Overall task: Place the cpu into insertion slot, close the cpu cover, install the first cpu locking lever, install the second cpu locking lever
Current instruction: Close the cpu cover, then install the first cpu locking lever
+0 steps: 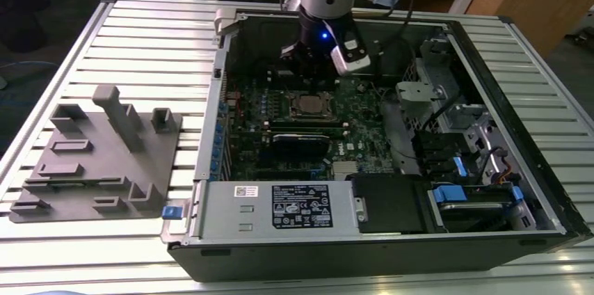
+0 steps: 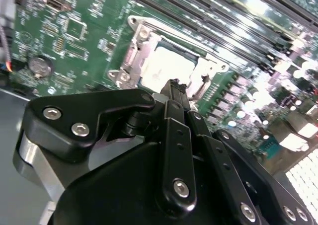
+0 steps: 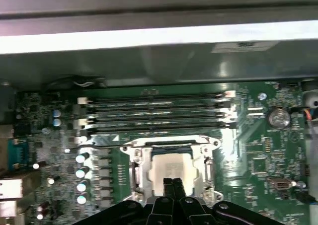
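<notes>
The cpu (image 3: 171,167) lies flat in the insertion slot (image 3: 135,171) on the green board, its pale silver top showing through the square window of the cpu cover (image 3: 206,168), which lies down over it. In the second wrist view the cpu (image 2: 166,66) sits just beyond my black fingertips. My gripper (image 3: 173,183) hovers over the socket's near edge with its fingers pressed together and nothing between them. A thin metal lever rod (image 3: 99,147) runs out sideways from the socket. In the exterior view my gripper (image 1: 311,72) hangs inside the open case, just behind the socket (image 1: 310,106).
Several long memory slots (image 3: 154,113) run beside the socket, with the case wall (image 3: 159,66) behind them. A black card (image 1: 302,143), a power supply (image 1: 278,204) and drive bays with blue tabs (image 1: 455,190) crowd the case. A grey fixture (image 1: 102,156) sits outside, on the exterior view's left.
</notes>
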Motion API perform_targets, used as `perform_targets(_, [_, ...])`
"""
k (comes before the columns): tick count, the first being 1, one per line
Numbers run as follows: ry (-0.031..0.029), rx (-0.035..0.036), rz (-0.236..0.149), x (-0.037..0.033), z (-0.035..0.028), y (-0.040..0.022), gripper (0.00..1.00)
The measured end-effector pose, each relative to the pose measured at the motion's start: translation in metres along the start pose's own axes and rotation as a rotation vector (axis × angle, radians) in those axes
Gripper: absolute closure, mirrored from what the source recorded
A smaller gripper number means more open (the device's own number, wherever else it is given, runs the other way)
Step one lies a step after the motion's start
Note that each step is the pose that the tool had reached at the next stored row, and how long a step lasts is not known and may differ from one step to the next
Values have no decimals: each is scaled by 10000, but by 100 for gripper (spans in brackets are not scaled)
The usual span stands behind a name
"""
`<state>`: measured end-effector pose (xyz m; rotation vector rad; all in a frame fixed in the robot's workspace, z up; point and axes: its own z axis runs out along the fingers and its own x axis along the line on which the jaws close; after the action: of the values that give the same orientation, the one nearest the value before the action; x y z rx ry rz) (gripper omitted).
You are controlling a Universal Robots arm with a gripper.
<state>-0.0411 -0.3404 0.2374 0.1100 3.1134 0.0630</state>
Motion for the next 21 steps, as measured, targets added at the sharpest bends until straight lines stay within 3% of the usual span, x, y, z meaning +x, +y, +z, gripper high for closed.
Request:
perform_targets(3, [-2, -1, -8, -6, 0, 0, 89])
perform_targets(7, [-84, -10, -83, -7, 2, 1, 89])
perform_targets(21, [-101, -10, -85, 37, 6, -2, 89])
